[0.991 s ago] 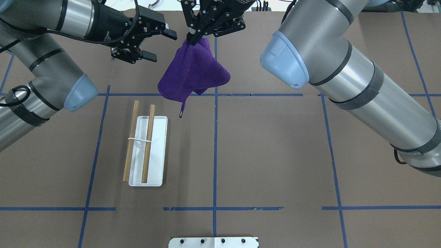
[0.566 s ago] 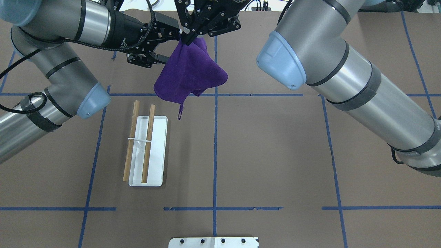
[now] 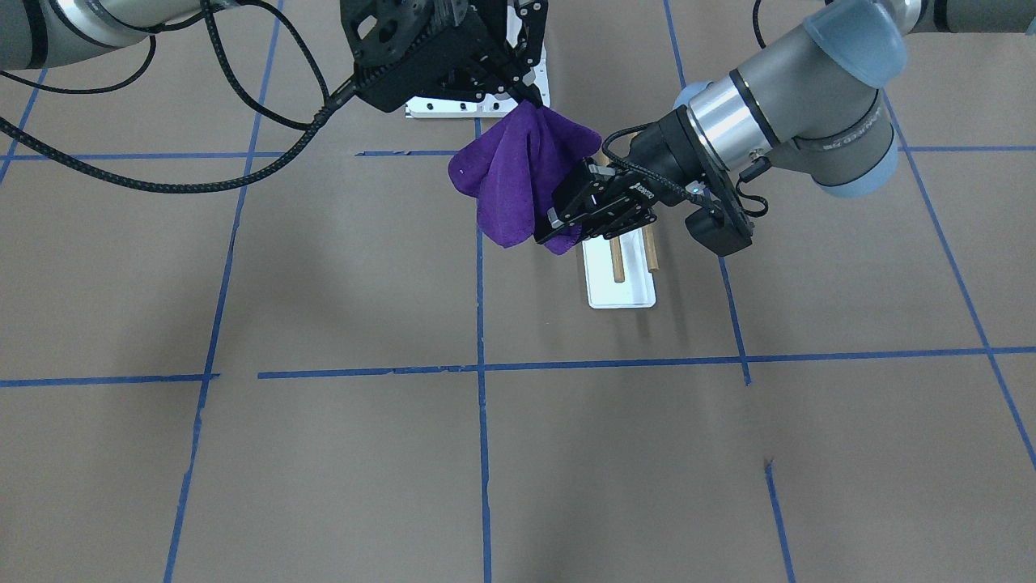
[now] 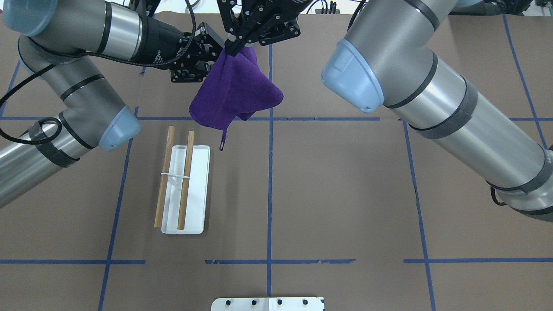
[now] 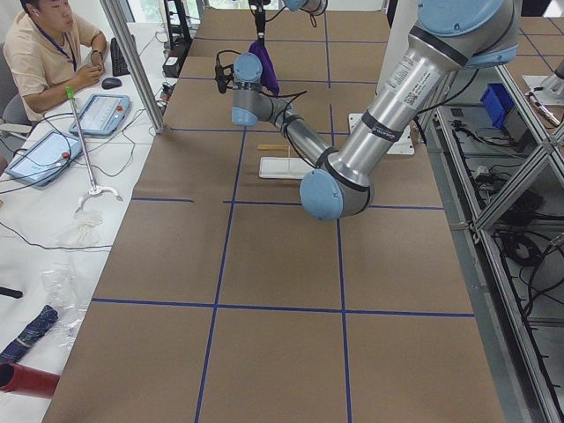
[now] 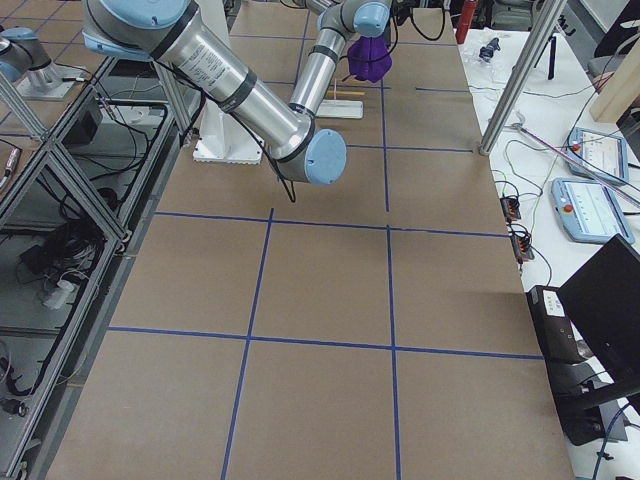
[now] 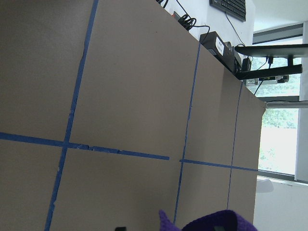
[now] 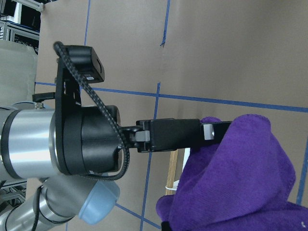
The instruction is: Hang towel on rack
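Observation:
The purple towel hangs bunched above the table's far side, pinched at its top corner by my right gripper, which is shut on it. The towel also shows in the front view and the right wrist view. My left gripper reaches in sideways at the towel's lower edge, its jaws apart on either side of the cloth. One of its fingers touches the towel. The rack stands on the table below and nearer, with its two wooden dowels bare.
A white bolted metal pedestal sits at the table's near edge. Blue tape lines cross the brown table. An operator sits at a side desk beyond the table's far edge, toward the right.
My left gripper has moved right, up to the towel, and its fingers now reach the cloth. My right gripper and the towel have shifted slightly left.

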